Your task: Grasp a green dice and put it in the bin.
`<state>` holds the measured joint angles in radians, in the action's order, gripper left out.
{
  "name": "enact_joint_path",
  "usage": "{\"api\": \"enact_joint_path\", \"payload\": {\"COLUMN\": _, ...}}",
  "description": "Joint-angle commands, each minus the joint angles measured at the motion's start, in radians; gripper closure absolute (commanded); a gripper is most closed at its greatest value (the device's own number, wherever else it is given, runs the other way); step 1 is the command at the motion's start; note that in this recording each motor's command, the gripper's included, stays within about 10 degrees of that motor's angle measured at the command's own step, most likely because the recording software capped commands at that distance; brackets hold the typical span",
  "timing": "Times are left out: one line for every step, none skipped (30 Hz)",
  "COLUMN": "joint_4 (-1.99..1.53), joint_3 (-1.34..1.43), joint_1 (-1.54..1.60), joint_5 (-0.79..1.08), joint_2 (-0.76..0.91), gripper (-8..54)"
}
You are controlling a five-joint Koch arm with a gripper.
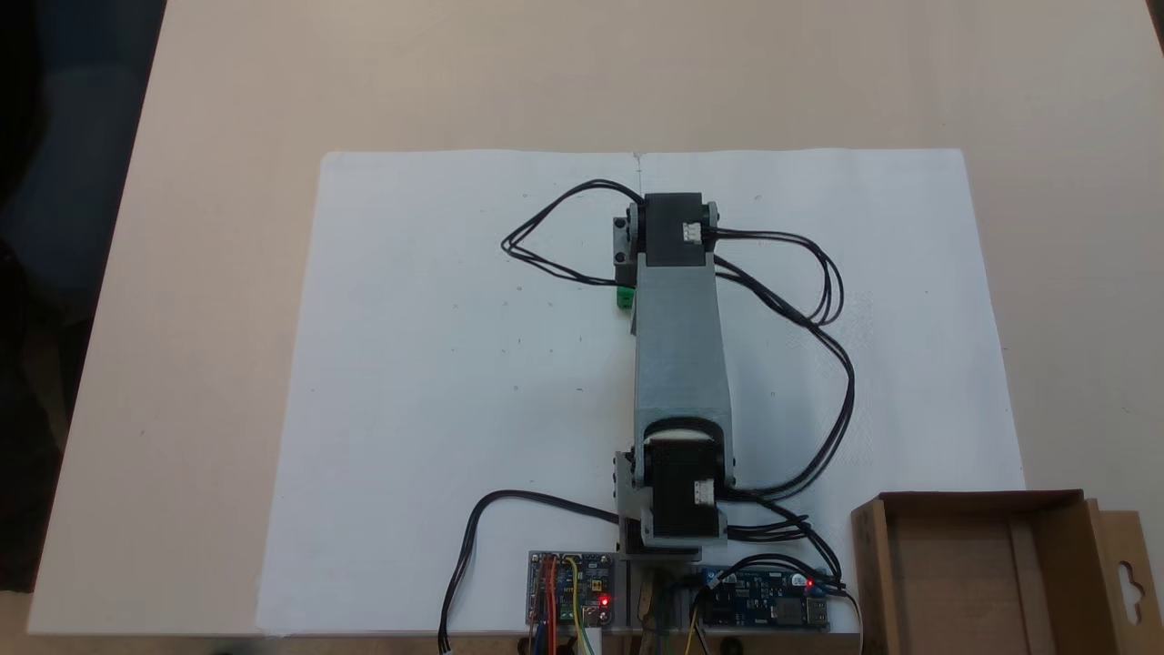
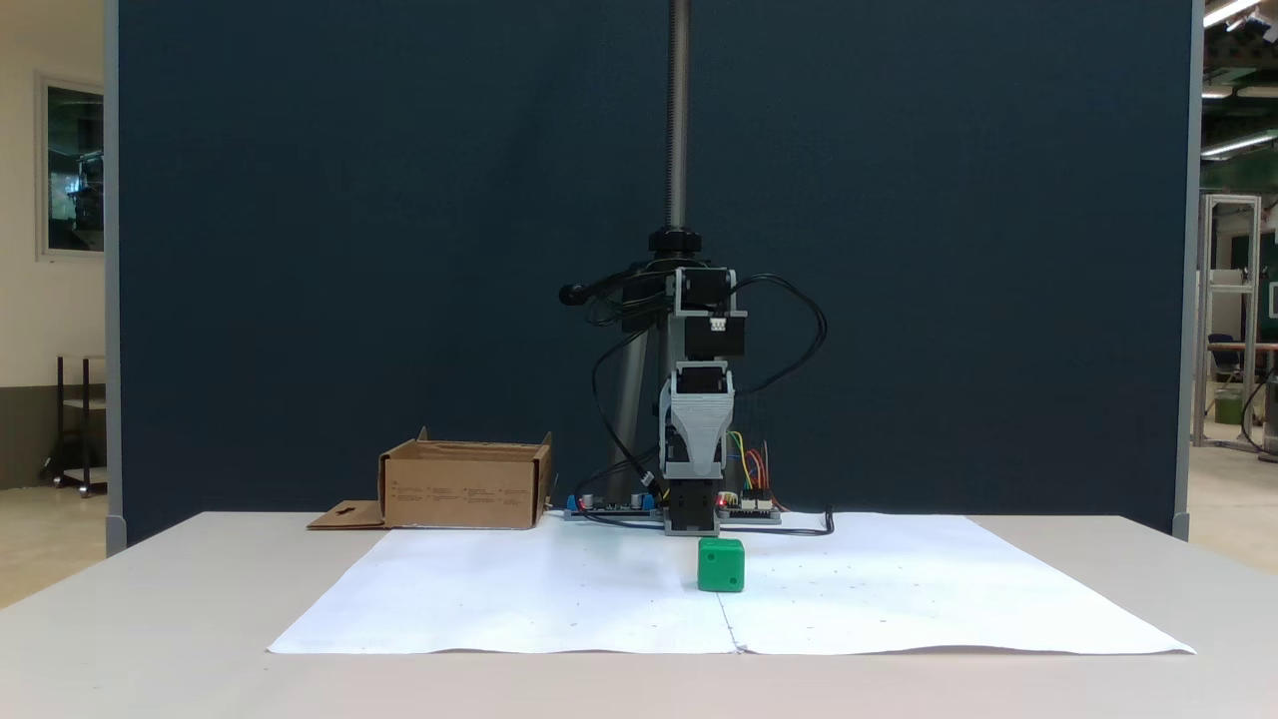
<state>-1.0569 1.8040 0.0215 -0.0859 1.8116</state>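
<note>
— Green dice (image 2: 721, 565)?
— Sat on the white paper sheet (image 2: 499, 599), near the middle seam, well in from every edge. Seen from the top (image 1: 625, 297), mostly hidden under the arm (image 1: 682, 346), just a green corner peeking out.
— Gripper (image 2: 691, 514)?
— Pointed down, low over the paper, above the dice. Looked apart from it, not touching. Jaws lined up one behind the other, so could not tell open or closed. Nothing seen held.
— Bin (image 1: 991, 573)?
— Stood empty at a corner of the table (image 1: 227, 273), just off the paper, beside the circuit boards (image 1: 764, 600). Flap with the hang-hole stuck out flat. Well apart from the dice.
</note>
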Motion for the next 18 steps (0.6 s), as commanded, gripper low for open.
{"api": "enact_joint_path", "payload": {"joint_4": -0.037, "joint_3": -0.075, "joint_1": 0.021, "joint_5": -0.156, "joint_2": 0.006, "gripper": 2.4}}
{"api": "enact_joint_path", "payload": {"joint_4": -0.006, "joint_3": -0.077, "joint_1": 0.021, "joint_5": -0.179, "joint_2": 0.008, "gripper": 2.4}}
{"api": "enact_joint_path", "payload": {"joint_4": 0.017, "joint_3": -0.075, "joint_1": 0.021, "joint_5": -0.198, "joint_2": 0.006, "gripper": 2.4}}
{"api": "enact_joint_path", "payload": {"joint_4": 0.035, "joint_3": -0.075, "joint_1": 0.025, "joint_5": -0.222, "joint_2": 0.006, "gripper": 2.4}}
{"api": "enact_joint_path", "payload": {"joint_4": 0.052, "joint_3": -0.075, "joint_1": 0.026, "joint_5": -0.245, "joint_2": 0.006, "gripper": 2.4}}
{"api": "enact_joint_path", "payload": {"joint_4": 0.072, "joint_3": -0.075, "joint_1": 0.028, "joint_5": -0.252, "joint_2": 0.006, "gripper": 2.3}}
{"api": "enact_joint_path", "payload": {"joint_4": 0.091, "joint_3": -0.075, "joint_1": 0.028, "joint_5": -0.253, "joint_2": 0.008, "gripper": 2.2}}
{"api": "enact_joint_path", "payload": {"joint_4": 0.103, "joint_3": -0.069, "joint_1": 0.029, "joint_5": -0.264, "joint_2": 0.012, "gripper": 2.0}}
{"api": "enact_joint_path", "payload": {"joint_4": 0.114, "joint_3": -0.066, "joint_1": 0.029, "joint_5": -0.27, "joint_2": 0.018, "gripper": 2.0}}
{"api": "enact_joint_path", "payload": {"joint_4": 0.124, "joint_3": -0.054, "joint_1": 0.029, "joint_5": -0.272, "joint_2": 0.023, "gripper": 2.0}}
{"api": "enact_joint_path", "payload": {"joint_4": 0.138, "joint_3": -0.034, "joint_1": 0.031, "joint_5": -0.272, "joint_2": 0.031, "gripper": 2.0}}
{"api": "enact_joint_path", "payload": {"joint_4": 0.152, "joint_3": -0.008, "joint_1": 0.044, "joint_5": -0.272, "joint_2": 0.04, "gripper": 2.0}}
{"api": "enact_joint_path", "payload": {"joint_4": 0.175, "joint_3": 0.028, "joint_1": 0.06, "joint_5": -0.273, "joint_2": 0.055, "gripper": 2.1}}
{"api": "enact_joint_path", "payload": {"joint_4": 0.198, "joint_3": 0.063, "joint_1": 0.075, "joint_5": -0.276, "joint_2": 0.072, "gripper": 2.1}}
{"api": "enact_joint_path", "payload": {"joint_4": 0.213, "joint_3": 0.092, "joint_1": 0.092, "joint_5": -0.281, "joint_2": 0.087, "gripper": 2.1}}
{"api": "enact_joint_path", "payload": {"joint_4": 0.222, "joint_3": 0.109, "joint_1": 0.103, "joint_5": -0.285, "joint_2": 0.1, "gripper": 2.1}}
{"api": "enact_joint_path", "payload": {"joint_4": 0.224, "joint_3": 0.117, "joint_1": 0.107, "joint_5": -0.293, "joint_2": 0.1, "gripper": 2.1}}
{"api": "enact_joint_path", "payload": {"joint_4": 0.232, "joint_3": 0.126, "joint_1": 0.112, "joint_5": -0.299, "joint_2": 0.1, "gripper": 2.0}}
